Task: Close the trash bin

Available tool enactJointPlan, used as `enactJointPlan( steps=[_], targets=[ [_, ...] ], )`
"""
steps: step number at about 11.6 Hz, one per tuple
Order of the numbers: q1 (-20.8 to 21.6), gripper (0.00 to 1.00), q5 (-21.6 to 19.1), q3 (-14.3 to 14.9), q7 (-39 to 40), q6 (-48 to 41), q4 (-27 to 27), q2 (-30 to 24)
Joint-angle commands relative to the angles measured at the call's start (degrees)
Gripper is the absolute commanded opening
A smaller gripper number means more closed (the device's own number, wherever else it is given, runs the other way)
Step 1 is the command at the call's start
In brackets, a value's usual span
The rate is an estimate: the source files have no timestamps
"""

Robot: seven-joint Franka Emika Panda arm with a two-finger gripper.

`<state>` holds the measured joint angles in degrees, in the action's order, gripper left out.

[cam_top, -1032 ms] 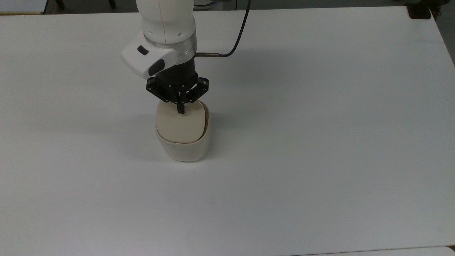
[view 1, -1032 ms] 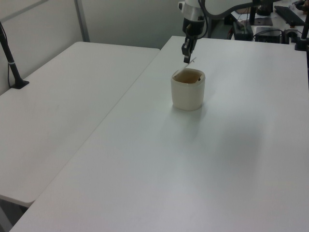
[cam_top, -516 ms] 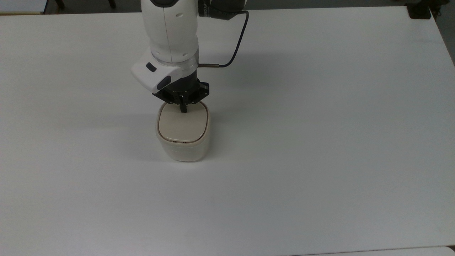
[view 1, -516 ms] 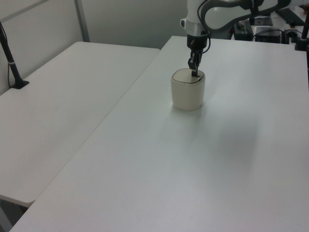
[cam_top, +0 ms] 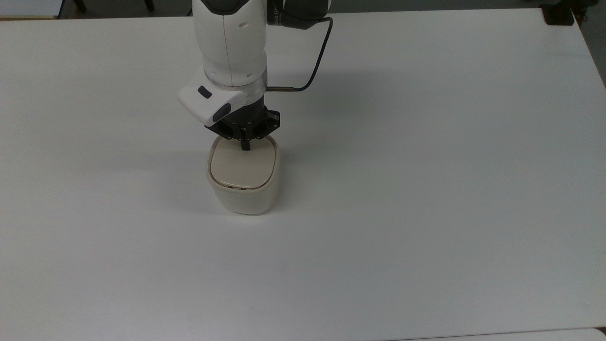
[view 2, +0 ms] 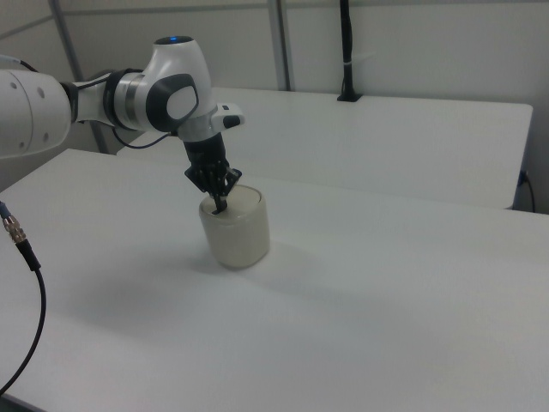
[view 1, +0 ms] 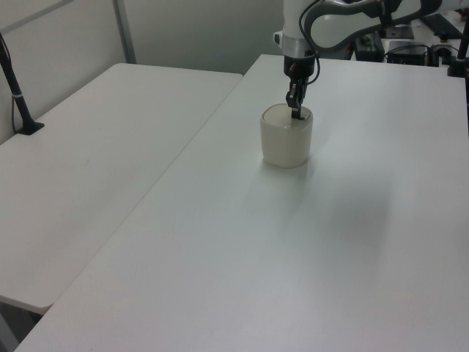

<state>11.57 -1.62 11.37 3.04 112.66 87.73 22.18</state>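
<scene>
The cream-white trash bin [cam_top: 244,199] [view 1: 286,143] [view 2: 236,233] stands on the white table, a little to the top view's left of centre. Its beige lid [cam_top: 242,166] lies flat inside the rim, down on the bin. My gripper [cam_top: 245,146] [view 1: 297,114] [view 2: 220,206] points straight down with its black fingers pressed together, their tips touching the lid's far edge in the top view. Nothing is held between the fingers.
The white table [cam_top: 426,189] spreads wide around the bin. A black cable [cam_top: 316,61] runs from my wrist toward the back. A second white table [view 1: 95,154] sits at the left view's left, with a black post [view 1: 18,95] on it.
The lid stood tilted up a second ago and now lies flat on the bin. My gripper came down with it and has barely moved in the last half second.
</scene>
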Motion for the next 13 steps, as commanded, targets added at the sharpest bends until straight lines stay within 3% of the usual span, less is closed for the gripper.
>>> enactJointPlan(
  steps=[1, 3, 4, 6, 8, 10, 13],
  targets=[
    [0.82, 0.0, 0.83, 0.24, 0.39, 1.42, 1.21, 1.03],
    [0.56, 0.0, 0.74, 0.24, 0.12, -1.46, 1.91, -4.13],
    [0.21, 0.05, 0.74, 0.24, 0.12, -5.83, 2.09, -6.94],
    [-0.23, 0.41, 0.74, 0.24, 0.03, -13.14, 2.88, -12.13],
    [-0.84, 1.0, 2.13, 0.15, -1.8, -16.5, 6.38, -18.1],
    [-2.33, 1.0, 3.55, -0.12, -2.52, -18.79, 7.63, -21.99],
    [-4.01, 1.0, 3.55, -0.12, -2.34, -18.45, 7.19, -22.79]
  ],
)
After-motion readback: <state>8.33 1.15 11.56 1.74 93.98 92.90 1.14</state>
